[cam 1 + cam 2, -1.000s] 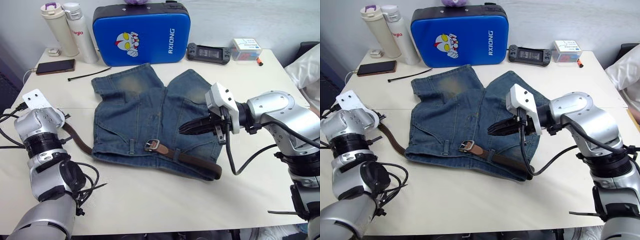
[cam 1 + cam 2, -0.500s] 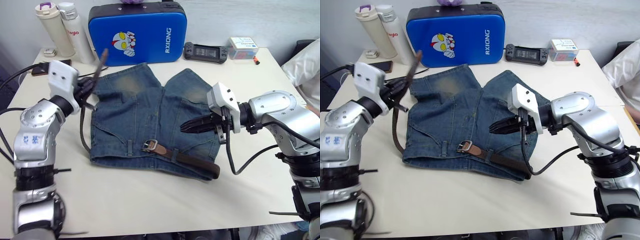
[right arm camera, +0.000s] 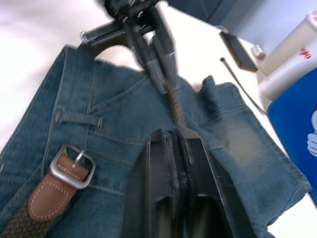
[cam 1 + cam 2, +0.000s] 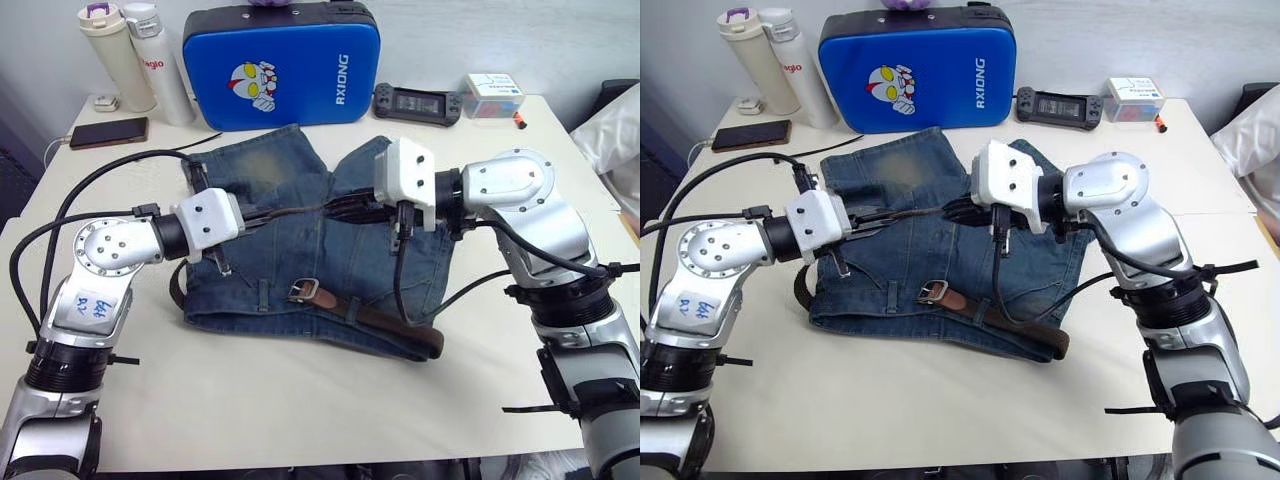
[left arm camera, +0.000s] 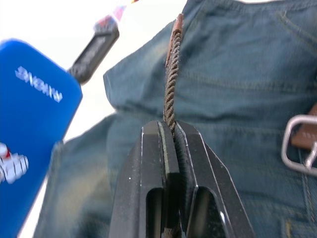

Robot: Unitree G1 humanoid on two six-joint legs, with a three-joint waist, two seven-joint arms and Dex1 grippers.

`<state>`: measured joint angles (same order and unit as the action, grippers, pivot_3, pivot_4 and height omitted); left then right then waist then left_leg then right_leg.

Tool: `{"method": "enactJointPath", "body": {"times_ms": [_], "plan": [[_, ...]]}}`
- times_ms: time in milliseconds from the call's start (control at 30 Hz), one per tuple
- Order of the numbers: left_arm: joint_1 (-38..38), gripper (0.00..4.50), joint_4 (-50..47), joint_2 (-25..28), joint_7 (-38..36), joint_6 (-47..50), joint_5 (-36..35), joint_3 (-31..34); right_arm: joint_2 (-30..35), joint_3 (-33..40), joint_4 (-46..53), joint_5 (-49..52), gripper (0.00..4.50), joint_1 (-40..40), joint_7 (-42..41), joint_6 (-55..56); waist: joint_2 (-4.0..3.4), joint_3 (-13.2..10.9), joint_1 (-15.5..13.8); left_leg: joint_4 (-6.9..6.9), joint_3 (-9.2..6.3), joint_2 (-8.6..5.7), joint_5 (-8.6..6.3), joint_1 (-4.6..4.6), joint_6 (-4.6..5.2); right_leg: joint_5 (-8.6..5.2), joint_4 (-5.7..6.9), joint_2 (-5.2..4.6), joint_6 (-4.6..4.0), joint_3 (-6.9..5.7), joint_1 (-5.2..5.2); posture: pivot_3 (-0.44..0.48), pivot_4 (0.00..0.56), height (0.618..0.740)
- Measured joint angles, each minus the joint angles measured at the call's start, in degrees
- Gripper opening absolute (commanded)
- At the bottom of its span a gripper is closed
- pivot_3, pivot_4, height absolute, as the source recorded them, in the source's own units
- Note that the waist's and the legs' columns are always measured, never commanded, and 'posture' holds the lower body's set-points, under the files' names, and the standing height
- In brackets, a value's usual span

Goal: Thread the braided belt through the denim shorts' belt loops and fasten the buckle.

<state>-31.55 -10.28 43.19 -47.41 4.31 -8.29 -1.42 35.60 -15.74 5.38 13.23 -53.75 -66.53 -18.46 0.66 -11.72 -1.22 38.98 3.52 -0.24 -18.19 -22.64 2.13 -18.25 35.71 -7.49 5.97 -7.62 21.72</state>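
Observation:
The denim shorts lie flat mid-table. The braided belt runs along their near waistband, with the silver buckle by a belt loop. The belt loops round the shorts' left side and rises to my left gripper, which is shut on it near the free end. That end stretches in the air over the shorts toward my right gripper. In the left wrist view the leather tip looks free. My right gripper is shut, its fingertips right at the tip; I cannot tell if they touch.
At the back stand a blue pad, two bottles, a phone, a game controller and a small box. A black cable tie lies by the shorts' far left corner. Bare table runs along the front.
My left gripper carried the belt's free end from the far left over the shorts toward the middle. My right gripper moved left and farther back to meet it.

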Motion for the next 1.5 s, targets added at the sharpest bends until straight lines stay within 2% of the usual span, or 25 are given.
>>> {"method": "enactJointPath", "body": {"times_ms": [67, 400, 467, 533, 567, 600, 633, 700, 800, 833, 900, 967, 1033, 1067, 1200, 1233, 1267, 1300, 1333, 1400, 1433, 1500], "plan": [[-0.52, 0.00, 0.08, -0.33, -0.70, -0.10, -0.01, -0.25, 0.00, -0.29, -0.29, -0.88, 2.83, 0.19, -0.23, 0.47, 0.00, 0.00, 0.05, -0.01, 0.00, 0.01, 0.00, 0.00, 0.00, 0.00, 0.01, 0.00, 0.00, -0.01, 0.01, 0.000, 0.150, 0.725], [-0.53, 0.00, -0.11, -1.41, -4.02, 0.24, -0.47, -1.12, -0.97, -0.34, -4.11, -7.99, 2.83, 1.01, 3.22, 5.90, 0.00, 0.00, 0.05, 0.01, -0.02, 0.01, 0.00, 0.00, 0.00, 0.00, 0.03, 0.03, 0.00, -0.01, 0.01, 0.000, 0.150, 0.725], [-0.52, 0.00, -0.15, -2.16, -4.03, 0.14, -0.77, -1.00, -1.22, -0.84, -5.61, -9.38, 2.30, 1.30, 3.59, 7.30, 0.00, 0.00, 0.05, 0.01, -0.02, 0.01, 0.00, 0.00, 0.01, 0.00, 0.03, 0.04, 0.00, -0.01, 0.00, 0.000, 0.150, 0.725], [-0.51, 0.00, -0.18, -2.54, -4.03, 0.31, -1.27, -0.98, -1.71, -1.56, -6.61, -10.45, 1.39, 1.85, 3.71, 8.02, 0.00, 0.00, 0.09, 0.01, -0.03, 0.01, 0.01, -0.01, 0.01, 0.00, 0.04, 0.04, 0.00, -0.01, 0.00, 0.000, 0.150, 0.725], [-0.51, 0.00, -0.19, -2.54, -4.04, 0.45, -1.49, -0.91, -1.94, -1.66, -6.97, -10.56, 0.77, 1.99, 3.71, 8.39, 0.00, 0.00, 0.12, 0.01, -0.03, 0.01, 0.01, -0.01, 0.01, 0.00, 0.03, 0.04, 0.00, 0.00, 0.00, 0.000, 0.150, 0.725], [-0.51, 0.00, -0.22, -2.54, -4.04, 0.60, -1.56, -0.81, -2.03, -1.74, -7.23, -10.60, 0.58, 2.10, 3.72, 8.52, 0.00, 0.00, 0.13, 0.01, -0.04, 0.01, 0.01, -0.01, 0.01, 0.00, 0.03, 0.05, 0.00, -0.01, 0.01, 0.000, 0.150, 0.725], [-0.40, 0.00, -0.26, -2.52, -4.01, 0.86, -1.75, -0.61, -2.15, -1.77, -7.53, -10.61, 0.05, 2.16, 3.64, 8.72, -0.01, 0.00, 0.14, 0.01, -0.04, 0.01, 0.01, -0.01, 0.01, 0.00, 0.03, 0.05, 0.00, -0.01, 0.00, 0.000, 0.150, 0.725], [-0.01, 0.00, -0.32, -2.56, -3.90, 1.69, -2.76, 0.23, -2.47, -1.79, -7.70, -10.65, 0.01, 2.16, 3.59, 9.46, -0.01, 0.00, 0.20, 0.02, -0.05, 0.01, 0.01, -0.01, 0.01, 0.00, 0.03, 0.04, 0.00, 0.00, 0.00, 0.000, 0.150, 0.725], [0.76, 1.17, -1.02, -2.61, -3.72, 5.26, -5.29, 1.68, -2.71, -1.79, -7.80, -10.72, 0.00, 2.16, 3.59, 9.88, -0.01, 0.00, 0.18, 0.02, -0.09, 0.01, 0.01, 0.00, 0.01, 0.00, 0.05, 0.03, 0.00, 0.01, -0.01, 0.000, 0.150, 0.725], [1.67, 1.74, -1.28, -2.55, -3.13, 8.83, -7.10, 3.21, -2.74, -1.78, -7.99, -10.71, 0.00, 2.19, 3.60, 9.89, -0.01, 0.00, 0.27, 0.02, -0.09, 0.02, 0.01, -0.01, 0.01, 0.00, 0.05, 0.02, 0.00, 0.01, -0.01, 0.000, 0.150, 0.725], [2.69, 2.48, -1.77, -2.27, -2.03, 13.94, -9.17, 4.97, -2.77, -1.73, -8.07, -10.71, 0.00, 2.23, 3.65, 9.97, -0.01, 0.00, 0.33, 0.02, -0.12, 0.02, 0.01, -0.01, 0.01, 0.00, 0.05, 0.02, 0.00, 0.00, -0.01, 0.000, 0.150, 0.725], [2.64, 3.32, -3.02, -3.55, 2.58, 27.31, -16.34, 9.57, -2.93, -1.73, -8.33, -11.21, 0.00, 2.24, 4.24, 11.13, -0.01, -0.01, 0.36, 0.05, -0.19, 0.03, 0.01, -0.02, 0.01, 0.00, 0.08, -0.02, 0.00, 0.02, -0.01, 0.000, 0.150, 0.725], [0.77, 4.24, -3.33, -4.85, 9.39, 43.66, -26.04, 17.37, -3.85, -1.75, -9.46, -12.95, 0.00, 2.23, 6.47, 14.39, 0.01, -0.02, 0.52, 0.10, -0.30, 0.04, 0.01, -0.05, 0.01, 0.00, 0.12, -0.03, 0.00, 0.02, -0.01, 0.000, 0.150, 0.725], [-0.91, 4.40, -4.29, -4.73, 13.76, 54.30, -33.27, 23.50, -4.36, -1.76, -10.81, -14.88, 0.00, 2.25, 8.74, 18.02, 0.02, -0.02, 0.68, 0.11, -0.36, 0.03, 0.01, -0.06, 0.00, 0.00, 0.12, -0.04, 0.00, 0.02, -0.01, 0.000, 0.150, 0.725], [-5.69, 4.40, -8.37, -3.72, 23.24, 77.96, -52.67, 35.35, -5.67, -2.00, -13.79, -20.28, 0.00, 2.32, 14.77, 27.75, 0.02, -0.02, 1.05, 0.10, -0.68, -0.04, 0.01, -0.05, 0.00, 0.00, 0.15, -0.03, 0.00, 0.10, -0.11, 0.000, 0.150, 0.725], [-5.55, 4.40, -8.93, -2.93, 25.11, 81.40, -56.25, 36.40, -5.89, -2.15, -14.07, -21.33, 0.00, 2.46, 15.71, 29.57, 0.02, -0.02, 1.29, 0.08, -0.72, -0.05, 0.01, -0.03, -0.01, 0.00, 0.15, -0.02, 0.00, 0.14, -0.14, 0.000, 0.150, 0.725], [-4.03, 4.40, -8.69, -1.00, 27.83, 83.71, -62.09, 36.60, -6.25, -2.32, -14.52, -22.37, 0.00, 2.60, 16.76, 31.48, 0.02, -0.02, 1.48, 0.05, -0.74, -0.05, 0.03, -0.01, -0.03, 0.00, 0.15, 0.00, 0.00, 0.18, -0.14, 0.000, 0.150, 0.725], [1.89, 4.40, -7.05, 4.54, 32.56, 82.15, -74.71, 34.43, -6.88, -2.64, -14.85, -23.88, 0.00, 3.02, 18.37, 33.95, 0.02, -0.02, 1.90, -0.02, -0.76, -0.04, 0.03, 0.09, -0.07, 0.00, 0.19, 0.01, 0.00, 0.30, -0.14, 0.000, 0.150, 0.725], [5.78, 4.40, -6.20, 7.62, 35.55, 80.53, -82.91, 32.19, -6.83, -2.68, -15.17, -24.76, 0.00, 3.66, 19.29, 35.50, 0.01, -0.03, 2.13, -0.12, -0.79, -0.04, 0.02, 0.25, -0.09, 0.00, 0.29, 0.00, 0.00, 0.52, -0.18, 0.000, 0.150, 0.725], [10.88, 4.40, -5.49, 10.86, 39.70, 73.73, -96.82, 26.72, -7.10, -2.78, -16.54, -26.80, 0.00, 3.96, 21.37, 38.07, -0.01, -0.04, 2.42, -0.11, -0.96, -0.06, 0.07, 0.25, -0.21, -0.01, 0.21, 0.06, -0.02, 0.81, -0.23, 0.000, 0.150, 0.725], [11.89, 4.40, -5.90, 10.13, 41.57, 70.64, -100.09, 24.81, -7.35, -2.81, -16.69, -27.58, 0.00, 3.98, 22.25, 39.09, -0.05, -0.06, 2.36, -0.07, -1.04, -0.10, 0.08, 0.25, -0.22, -0.02, 0.23, 0.08, -0.03, 0.96, -0.25, 0.000, 0.150, 0.725], [13.33, 4.40, -8.83, 3.35, 49.10, 62.55, -102.82, 21.00, -8.06, -2.88, -16.59, -28.61, 0.00, 3.98, 23.70, 41.15, -0.11, -0.05, 2.01, 0.01, -1.07, -0.18, 0.08, 0.25, -0.23, -0.02, 0.19, 0.12, -0.03, 1.14, -0.33, 0.000, 0.150, 0.725]]}}
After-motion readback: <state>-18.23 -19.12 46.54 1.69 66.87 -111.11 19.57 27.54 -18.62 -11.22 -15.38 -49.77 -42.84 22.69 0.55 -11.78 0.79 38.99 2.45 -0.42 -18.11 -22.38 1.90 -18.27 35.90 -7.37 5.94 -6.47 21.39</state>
